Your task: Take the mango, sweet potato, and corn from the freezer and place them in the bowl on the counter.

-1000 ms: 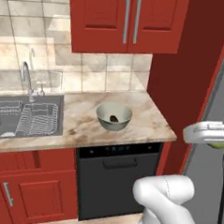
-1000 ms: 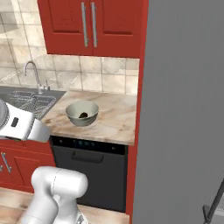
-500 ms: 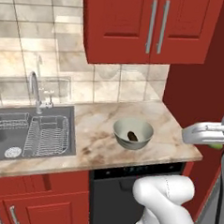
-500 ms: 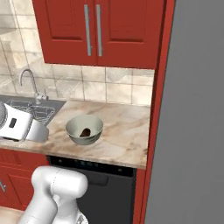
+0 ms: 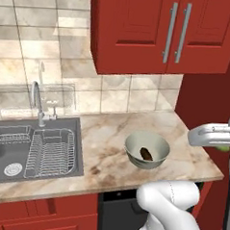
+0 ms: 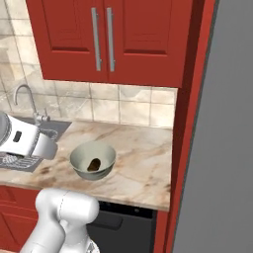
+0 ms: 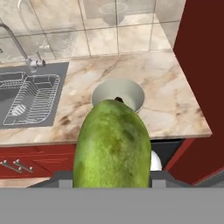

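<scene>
Mango [image 7: 112, 146] held lengthwise, apparently pointing toward bowl [image 7: 131, 92].

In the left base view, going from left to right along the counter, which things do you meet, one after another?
Grey sink basin → curved metal faucet → wire dish rack → bare beige marbled stone counter → round pale grey-green bowl holding a small dark brown sweet potato.
</scene>
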Motion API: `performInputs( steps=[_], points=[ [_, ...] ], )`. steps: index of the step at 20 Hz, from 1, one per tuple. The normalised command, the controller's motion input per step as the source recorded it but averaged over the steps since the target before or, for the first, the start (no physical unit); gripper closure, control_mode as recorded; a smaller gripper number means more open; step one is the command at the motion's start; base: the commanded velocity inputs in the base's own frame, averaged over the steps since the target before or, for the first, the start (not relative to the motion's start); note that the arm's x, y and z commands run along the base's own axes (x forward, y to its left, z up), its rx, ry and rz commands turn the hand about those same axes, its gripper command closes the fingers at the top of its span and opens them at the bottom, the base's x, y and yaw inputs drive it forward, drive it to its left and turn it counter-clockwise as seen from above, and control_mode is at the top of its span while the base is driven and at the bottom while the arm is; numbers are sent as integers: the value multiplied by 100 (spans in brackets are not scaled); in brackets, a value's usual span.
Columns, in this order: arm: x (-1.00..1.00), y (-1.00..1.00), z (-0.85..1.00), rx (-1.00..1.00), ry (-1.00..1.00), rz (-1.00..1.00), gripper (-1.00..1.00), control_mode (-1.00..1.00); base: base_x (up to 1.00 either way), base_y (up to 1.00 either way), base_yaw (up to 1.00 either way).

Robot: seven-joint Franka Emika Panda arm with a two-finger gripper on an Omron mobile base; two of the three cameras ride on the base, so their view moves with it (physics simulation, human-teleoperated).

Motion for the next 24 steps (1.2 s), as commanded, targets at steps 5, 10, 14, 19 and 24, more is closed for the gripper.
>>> performInputs(
  steps=[5,10,14,19,24],
  points=[
    [0,0,0,0,0,0,100,100,18,47,-3],
    [0,0,0,0,0,0,100,100,43,25,0],
    [0,0,0,0,0,0,100,100,43,5,0],
    [12,0,-4,0,2,-1,100,-100,14,0,0],
    [28,-7,-37,0,16,-2,100,-100,0,0,0]
  ],
)
